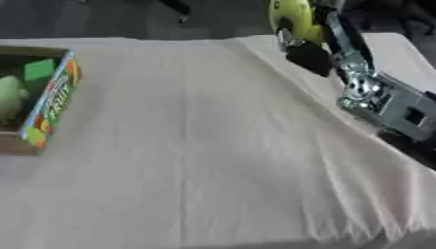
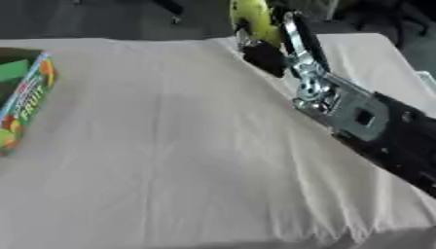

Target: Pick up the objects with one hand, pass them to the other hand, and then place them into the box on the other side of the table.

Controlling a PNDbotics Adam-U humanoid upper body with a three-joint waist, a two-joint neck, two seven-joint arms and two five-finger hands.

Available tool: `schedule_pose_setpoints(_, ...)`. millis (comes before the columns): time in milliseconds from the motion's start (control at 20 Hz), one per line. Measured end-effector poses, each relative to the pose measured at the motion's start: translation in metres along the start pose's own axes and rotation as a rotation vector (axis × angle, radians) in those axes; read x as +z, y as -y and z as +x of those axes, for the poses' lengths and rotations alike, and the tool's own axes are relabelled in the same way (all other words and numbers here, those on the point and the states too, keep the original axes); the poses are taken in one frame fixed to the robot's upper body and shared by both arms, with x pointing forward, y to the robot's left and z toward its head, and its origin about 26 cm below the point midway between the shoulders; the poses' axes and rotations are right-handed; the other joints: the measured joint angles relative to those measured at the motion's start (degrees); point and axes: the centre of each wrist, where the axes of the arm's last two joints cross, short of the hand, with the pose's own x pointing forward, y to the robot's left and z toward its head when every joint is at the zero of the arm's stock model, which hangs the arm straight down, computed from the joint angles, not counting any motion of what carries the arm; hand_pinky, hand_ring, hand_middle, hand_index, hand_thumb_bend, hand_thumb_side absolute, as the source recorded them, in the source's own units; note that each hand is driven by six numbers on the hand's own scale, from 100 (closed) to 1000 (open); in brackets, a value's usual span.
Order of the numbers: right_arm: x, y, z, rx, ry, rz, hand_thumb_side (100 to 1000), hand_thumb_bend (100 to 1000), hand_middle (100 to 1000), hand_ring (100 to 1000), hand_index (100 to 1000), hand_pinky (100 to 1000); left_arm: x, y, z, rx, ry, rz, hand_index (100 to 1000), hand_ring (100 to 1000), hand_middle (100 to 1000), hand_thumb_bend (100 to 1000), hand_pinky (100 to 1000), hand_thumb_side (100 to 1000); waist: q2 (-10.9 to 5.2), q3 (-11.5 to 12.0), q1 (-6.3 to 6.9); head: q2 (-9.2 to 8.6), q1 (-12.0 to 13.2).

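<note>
My right hand [image 1: 308,54] reaches in from the right, up at the far edge of the table, and its fingers are curled round a yellow object [image 1: 291,17]. The arm's silver wrist joint [image 2: 340,109] slants down toward the lower right. At the left edge stands the box [image 1: 53,102], with a colourful printed side wall; a green block [image 1: 38,70] and a pale green rounded object [image 1: 9,95] lie inside it. My left hand shows in neither view.
A pale cloth [image 1: 204,155] with creases covers the table. The table's far edge runs along the top, with dark floor beyond it. More of the same table lies behind my right arm.
</note>
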Motion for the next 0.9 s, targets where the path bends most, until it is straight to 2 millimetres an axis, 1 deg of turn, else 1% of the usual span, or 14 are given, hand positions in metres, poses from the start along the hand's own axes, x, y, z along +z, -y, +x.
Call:
schedule_pose_setpoints(150, 0.003, -0.005, -0.002, -0.007, -0.006, 0.017, 413, 100, 435, 499, 536, 624, -0.006, 0.007, 0.007, -0.012, 0.017, -0.038, 820, 779, 730, 100, 861, 711, -0.01, 0.37, 0.00, -0.31, 0.06)
schedule_pose_setpoints(200, 0.005, -0.007, -0.003, -0.007, -0.009, 0.024, 385, 100, 435, 500, 536, 625, -0.009, 0.009, 0.009, -0.016, 0.023, -0.051, 821, 779, 730, 100, 860, 711, -0.01, 0.42, 0.00, -0.33, 0.06)
schedule_pose_setpoints(350, 0.012, -0.015, -0.008, -0.016, -0.028, 0.057, 375, 100, 435, 500, 536, 626, -0.015, 0.017, 0.014, -0.026, 0.042, -0.091, 821, 779, 730, 100, 860, 708, -0.01, 0.87, 0.02, -0.36, -0.07)
schedule_pose_setpoints(600, 0.021, -0.027, -0.011, -0.033, -0.036, 0.093, 374, 100, 436, 501, 537, 628, -0.026, 0.029, 0.026, -0.035, 0.085, -0.155, 822, 780, 732, 100, 860, 707, -0.01, 1.57, 0.16, -0.52, -1.13)
schedule_pose_setpoints(750, 0.024, -0.030, -0.012, -0.037, -0.034, 0.102, 370, 100, 435, 501, 537, 628, -0.031, 0.037, 0.035, -0.036, 0.113, -0.195, 823, 781, 733, 100, 858, 701, -0.01, 1.82, 0.16, -0.52, -1.73)
schedule_pose_setpoints(900, 0.026, -0.033, -0.012, -0.038, -0.033, 0.110, 356, 100, 422, 489, 522, 608, -0.036, 0.045, 0.044, -0.042, 0.141, -0.231, 824, 782, 735, 100, 857, 692, -0.02, 2.08, 0.16, -0.52, -2.07)
